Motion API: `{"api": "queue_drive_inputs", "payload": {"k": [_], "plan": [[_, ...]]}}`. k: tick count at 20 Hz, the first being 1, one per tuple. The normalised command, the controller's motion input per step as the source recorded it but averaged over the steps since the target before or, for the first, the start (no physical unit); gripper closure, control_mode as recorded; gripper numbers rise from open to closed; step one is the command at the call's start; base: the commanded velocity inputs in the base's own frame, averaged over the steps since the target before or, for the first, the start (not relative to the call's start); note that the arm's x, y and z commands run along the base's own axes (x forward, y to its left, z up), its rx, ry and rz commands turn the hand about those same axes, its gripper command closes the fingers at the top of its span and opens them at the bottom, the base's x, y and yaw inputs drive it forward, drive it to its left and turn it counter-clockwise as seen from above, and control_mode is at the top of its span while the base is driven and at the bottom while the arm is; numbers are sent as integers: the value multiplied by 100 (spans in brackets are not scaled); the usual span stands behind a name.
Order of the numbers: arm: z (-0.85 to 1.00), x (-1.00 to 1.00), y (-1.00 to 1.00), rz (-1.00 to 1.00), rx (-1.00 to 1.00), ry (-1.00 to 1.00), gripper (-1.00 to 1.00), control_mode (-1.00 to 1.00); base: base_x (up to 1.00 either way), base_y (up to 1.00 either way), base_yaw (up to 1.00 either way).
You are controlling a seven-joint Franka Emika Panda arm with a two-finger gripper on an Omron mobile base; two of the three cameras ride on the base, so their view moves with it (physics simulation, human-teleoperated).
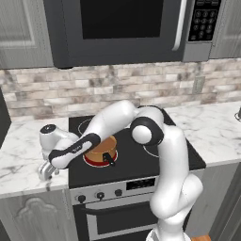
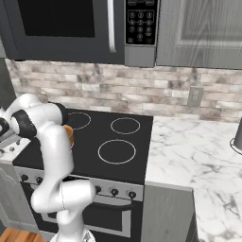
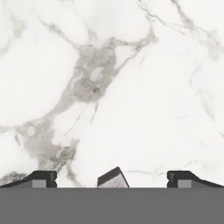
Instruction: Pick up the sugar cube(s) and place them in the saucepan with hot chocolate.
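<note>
My gripper (image 1: 46,171) hangs low over the white marble counter (image 1: 23,160) just left of the stove, pointing down. In the hand view its two dark fingertips (image 3: 43,178) stand wide apart, open, and a small greyish sugar cube (image 3: 113,176) lies on the marble between them, partly cut off at the bottom of the view. The copper saucepan with hot chocolate (image 1: 100,151) sits on the stove's front left burner, its stubby black handle (image 1: 109,159) pointing forward; my forearm crosses in front of it. A sliver of the saucepan (image 2: 70,135) shows behind the arm.
The black stove top (image 1: 155,160) has other bare burner rings (image 2: 116,151). A microwave (image 1: 122,23) hangs above it. Knobs (image 1: 100,195) line the stove front. Marble counter (image 2: 189,151) runs on to the right, with a dark object (image 2: 237,137) at its far end.
</note>
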Motion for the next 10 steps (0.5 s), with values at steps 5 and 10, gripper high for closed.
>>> {"api": "queue_drive_inputs", "payload": {"k": [5, 10], "plan": [[-8, -8, -29, 0, 3, 0, -100, -100, 0, 0, 0], [-9, -1, -14, 0, 1, 0, -100, -100, 0, 0, 0]]}}
